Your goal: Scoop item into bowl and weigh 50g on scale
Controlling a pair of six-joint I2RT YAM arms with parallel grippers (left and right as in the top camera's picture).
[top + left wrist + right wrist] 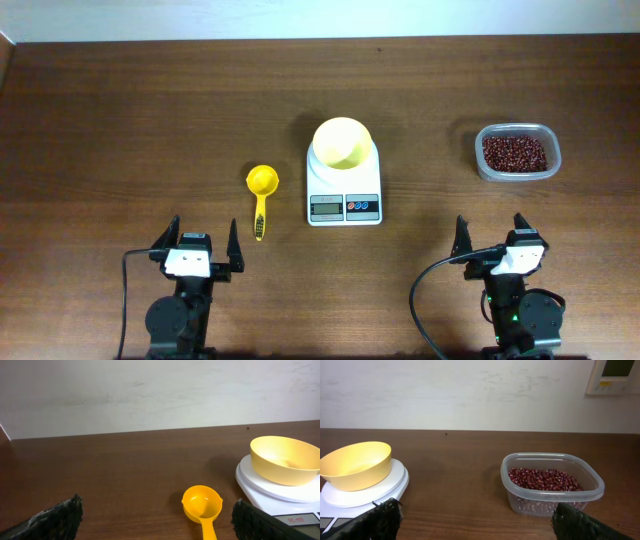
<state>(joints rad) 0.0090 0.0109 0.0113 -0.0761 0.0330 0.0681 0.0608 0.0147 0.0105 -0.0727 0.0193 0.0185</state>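
The left gripper point(205, 228) and the right gripper point(490, 222) sat at the near edge of the table point(120, 120), each with its jaws spread wide and holding nothing. The scale point(345, 195) stood at the centre of the table; its display was too small to read. The clear tub point(479, 160) stood well apart to its right, in front of the right gripper. The bowl point(343, 142) rested empty on the scale platform. The scoop point(262, 185) lay flat to the left of the scale, ahead of the left gripper. The beans point(515, 153) were all in the tub. Judged status: bowl placement complete; scooping, transfer and weighing to 50 g not yet begun.
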